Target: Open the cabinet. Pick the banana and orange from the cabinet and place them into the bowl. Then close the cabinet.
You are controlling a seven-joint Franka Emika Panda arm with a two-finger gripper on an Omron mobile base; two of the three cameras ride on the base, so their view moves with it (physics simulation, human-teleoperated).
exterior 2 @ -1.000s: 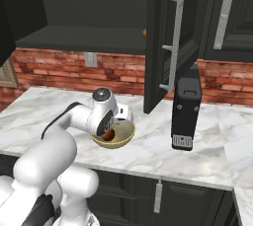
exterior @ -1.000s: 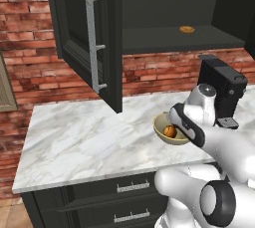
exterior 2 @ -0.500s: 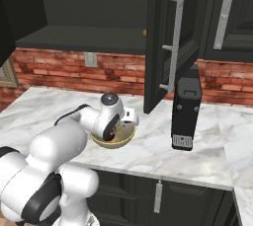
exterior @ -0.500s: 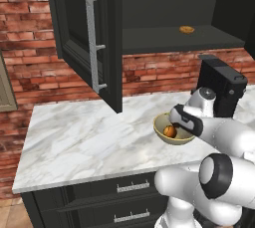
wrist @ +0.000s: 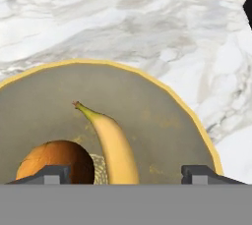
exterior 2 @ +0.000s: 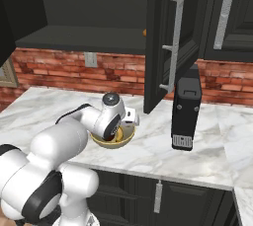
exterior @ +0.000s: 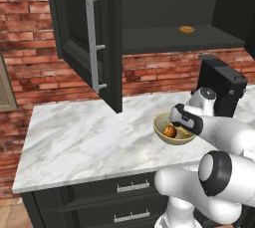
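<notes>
Red brick wall [exterior: 35, 57] runs behind the whole counter, far side from the end effector. White-grey veined marble countertop [exterior: 84, 142] lies directly under and around the end effector, stretching well off to its left. Dark base drawers [exterior: 124, 192] with short horizontal silver handles sit below the counter edge, nearer the base than the end effector. Tall black appliance [exterior 2: 186, 109] stands upright on the marble, just right of the end effector. Grey wall outlet [exterior 2: 90, 59] on the brick, beyond the end effector and slightly left. Beige frame edge [exterior: 6, 85] on the wall, far left. Flat, even light, soft shadows.
</notes>
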